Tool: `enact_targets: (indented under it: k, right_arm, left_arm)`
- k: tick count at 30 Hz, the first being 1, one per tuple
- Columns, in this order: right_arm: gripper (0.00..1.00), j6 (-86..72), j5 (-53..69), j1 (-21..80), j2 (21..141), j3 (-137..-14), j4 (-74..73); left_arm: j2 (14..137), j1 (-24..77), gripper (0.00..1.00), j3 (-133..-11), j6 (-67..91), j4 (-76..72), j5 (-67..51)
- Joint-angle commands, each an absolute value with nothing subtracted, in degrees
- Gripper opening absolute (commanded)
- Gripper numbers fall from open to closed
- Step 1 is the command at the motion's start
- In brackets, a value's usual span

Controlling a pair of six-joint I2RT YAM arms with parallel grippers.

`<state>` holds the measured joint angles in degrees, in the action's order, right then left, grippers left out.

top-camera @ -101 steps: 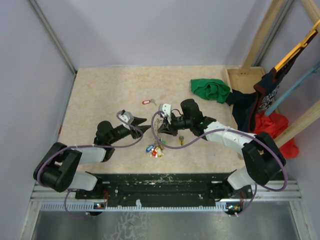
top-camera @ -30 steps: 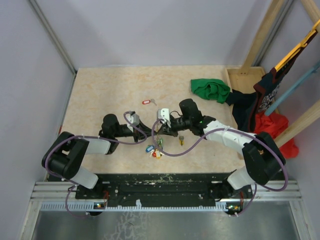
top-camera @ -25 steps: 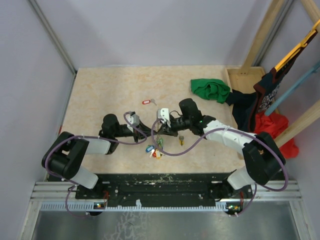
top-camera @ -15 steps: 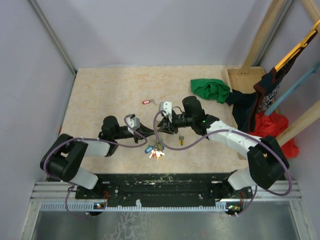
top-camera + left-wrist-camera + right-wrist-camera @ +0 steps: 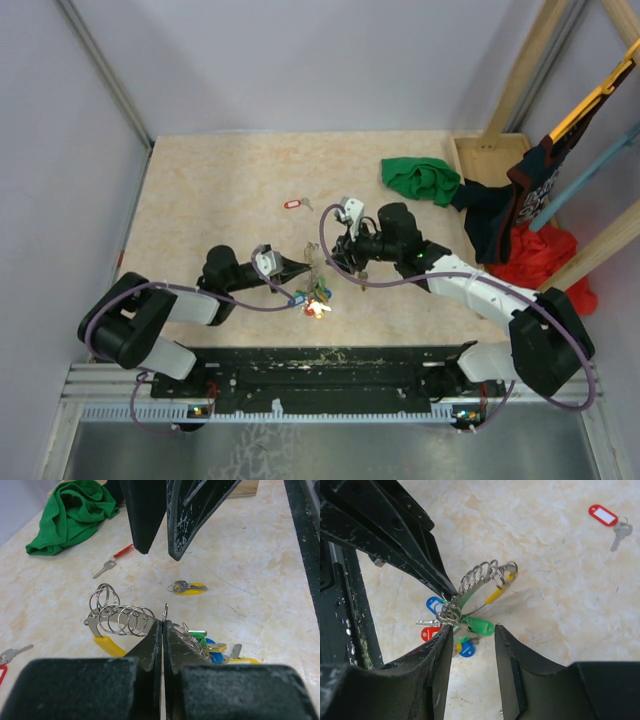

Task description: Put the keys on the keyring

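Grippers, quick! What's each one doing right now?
Left gripper: closed, pinching the keyring.
Right gripper: open, holding nothing.

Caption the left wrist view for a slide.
Left gripper shut on the thin grey metal keyring; right gripper open opposite.

A crumpled green cloth (image 5: 420, 180) lies far right on the beige table (image 5: 210, 190), just beside a wooden tray (image 5: 487, 152). A red-tagged key (image 5: 293, 204) (oblong tag, white label) lies mid-table. A dark garment (image 5: 500, 215) hangs nearby.
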<state>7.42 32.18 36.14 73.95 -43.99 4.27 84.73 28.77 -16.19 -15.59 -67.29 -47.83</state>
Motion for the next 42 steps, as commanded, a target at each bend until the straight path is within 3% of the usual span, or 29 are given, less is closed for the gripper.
enact_targets:
  k: [1, 19, 42]
  right_arm:
    - [0.39, 0.90, 27.24, 36.93, 71.19, -42.40, 6.90]
    - [0.33, 2.28, 14.72, 44.74, 76.67, -24.16, 56.11]
    - [0.20, 3.21, 7.99, 48.52, 86.61, -23.37, 70.88]
  left_arm:
    - [83.61, 29.45, 0.00, -15.73, -17.03, -72.11, -45.27]
    - [87.84, 30.01, 0.00, -14.19, -8.36, -84.67, -39.38]
    - [88.51, 30.62, 0.00, -13.36, -6.08, -88.86, -38.90]
